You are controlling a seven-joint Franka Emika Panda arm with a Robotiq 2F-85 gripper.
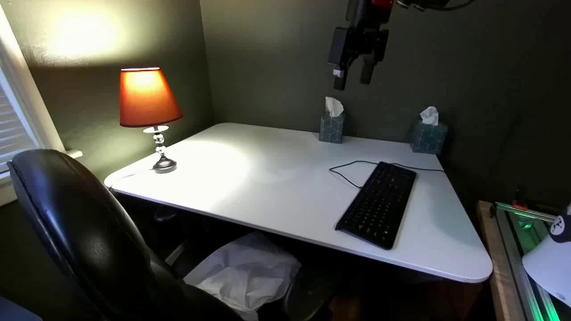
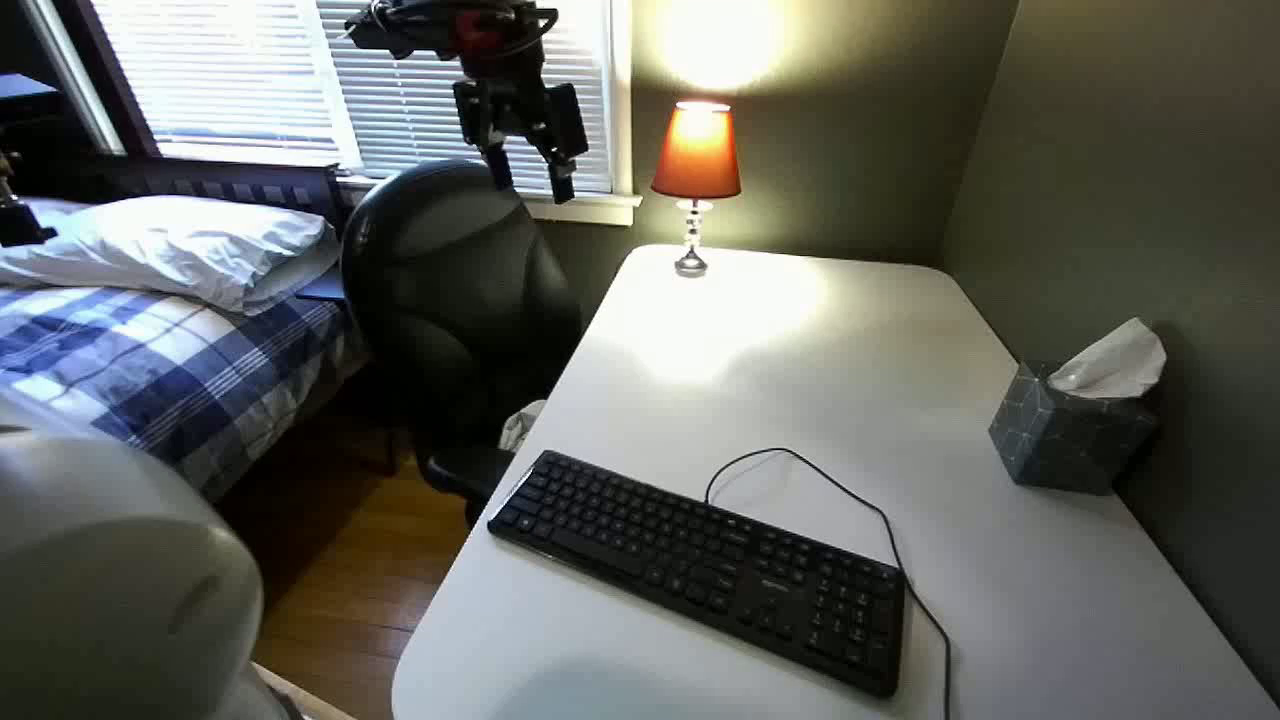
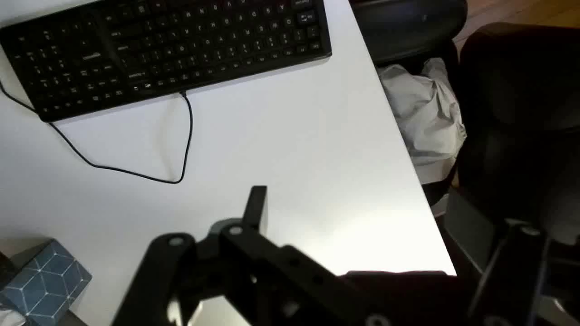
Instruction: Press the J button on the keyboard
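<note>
- Filling the left of an exterior view is a bed [image 2: 230, 350] with a blue and white checked cover; the white pillow [image 2: 170, 245] on it shows only there.
- Right of the bed come a black chair [image 2: 460, 290], then a lit lamp [image 2: 697, 160] with an orange-red shade; both exterior views have these.
- Against the back wall [image 1: 267, 67] in an exterior view stands a tissue box [image 1: 331, 129], another tissue box [image 1: 429, 138] to its right; farther right, past the desk [image 1: 267, 178], a frame [image 1: 513, 256] glows green, visible only there.
- Letters on the keyboard [image 3: 158, 50] can be read only in the wrist view.
- The keyboard is black, long and rectangular; in both exterior views it lies on the desk, one end close to the edge on the chair's side.
- In the wrist view it runs along the top left, letters upside down, with the number block at the left and the J key [image 3: 199, 28] farther right.
- A thin dark cable [image 3: 122, 170] leaves its long back side, loops on the desk and passes by the corner near the number block.
- The arm [image 1: 370, 18] reaches down from the top of both exterior views, its gripper [image 1: 353, 80] pointing downward, high up and well apart from the keyboard.
- That gripper is wide: in the wrist view one finger [image 3: 254, 208] shows over the desk, the other, blurred, farther right beyond the desk's edge.
</note>
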